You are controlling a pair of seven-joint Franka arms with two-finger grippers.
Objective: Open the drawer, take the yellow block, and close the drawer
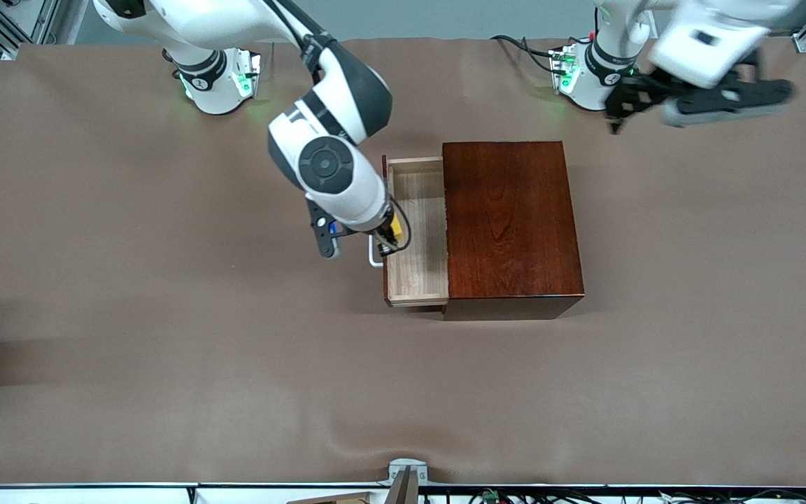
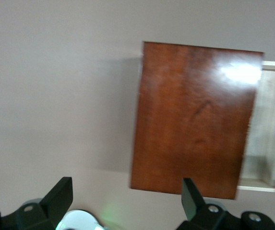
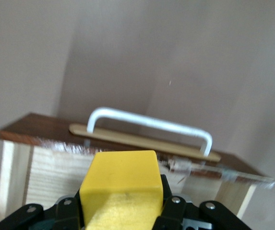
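The yellow block (image 3: 120, 184) is gripped by the right end effector (image 1: 390, 234) over the open drawer (image 1: 417, 231). The left end effector (image 2: 127, 201) is held spread open, moving fast above the tabletop (image 1: 165, 315).

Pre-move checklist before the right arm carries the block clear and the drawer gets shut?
1. Grip on block: ok. The right gripper is shut on the yellow block, over the drawer's front edge.
2. Block out of drawer: ok. The yellow block shows above the handle, not on the drawer floor.
3. Drawer state: not ok for finishing. The drawer is pulled out of the wooden box.
4. Drawer contents: ok. The visible floor shows bare wood.
5. Left arm out of the way: ok. The left gripper is open, moving fast high near its base.
6. Set-down spot for block: cannot tell.
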